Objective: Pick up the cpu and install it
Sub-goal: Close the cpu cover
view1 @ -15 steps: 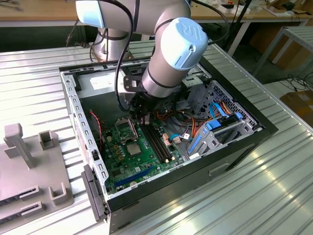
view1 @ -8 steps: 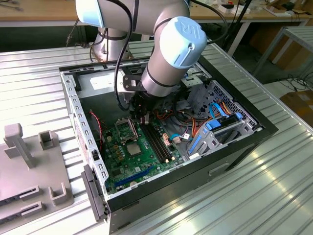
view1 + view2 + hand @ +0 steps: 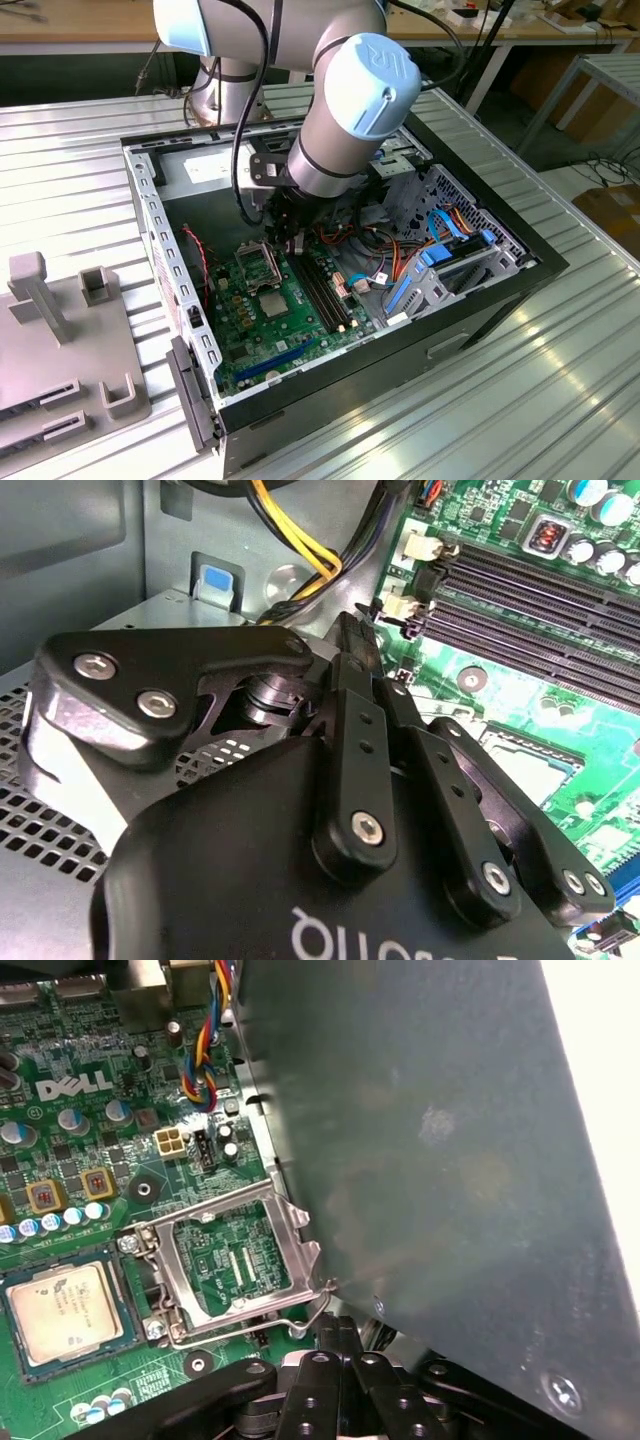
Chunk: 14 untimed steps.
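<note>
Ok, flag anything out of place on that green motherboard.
The hinged silver metal socket frame is flipped open beside the small square grey-topped cpu, leaving it uncovered and unclamped. Nothing looks damaged or spilled.

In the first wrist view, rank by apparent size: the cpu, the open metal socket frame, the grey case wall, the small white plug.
1. grey case wall
2. open metal socket frame
3. cpu
4. small white plug
The wall sits nearer the camera, so its lead is partly nearness.
</note>
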### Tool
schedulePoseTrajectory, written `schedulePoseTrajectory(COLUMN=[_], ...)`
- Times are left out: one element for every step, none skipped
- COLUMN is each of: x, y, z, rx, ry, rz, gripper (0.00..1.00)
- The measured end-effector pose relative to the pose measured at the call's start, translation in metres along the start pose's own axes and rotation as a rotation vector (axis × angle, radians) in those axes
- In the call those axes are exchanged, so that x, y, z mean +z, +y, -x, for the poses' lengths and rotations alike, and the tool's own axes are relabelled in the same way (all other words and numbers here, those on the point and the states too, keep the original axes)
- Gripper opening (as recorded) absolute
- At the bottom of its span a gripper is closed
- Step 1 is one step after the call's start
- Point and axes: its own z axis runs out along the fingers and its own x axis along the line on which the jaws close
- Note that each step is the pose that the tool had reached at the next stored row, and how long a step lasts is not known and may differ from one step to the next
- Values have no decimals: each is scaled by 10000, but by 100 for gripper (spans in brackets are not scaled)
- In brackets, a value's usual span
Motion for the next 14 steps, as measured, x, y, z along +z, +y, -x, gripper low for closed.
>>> schedulePoseTrajectory(x=[-4, -9, -20, -31, -43, -56, -72, -83, -90, -92, -92, -92, -90, -85], y=[1, 1, 3, 5, 6, 8, 9, 11, 12, 12, 12, 12, 11, 11], z=[0, 1, 4, 7, 9, 12, 16, 19, 21, 22, 22, 22, 21, 20], rx=[1, 2, 4, 4, 4, 4, 4, 4, 4, 4, 3, 2, 2, 2], ry=[30, 39, 43, 42, 42, 42, 42, 42, 43, 40, 40, 40, 41, 42], rz=[-3, -3, -4, -5, -4, -4, -4, -5, -4, -4, -5, -4, -4, -4], gripper=[11, 11, 11, 11, 11, 11, 11, 11, 11, 11, 11, 11, 11, 11])
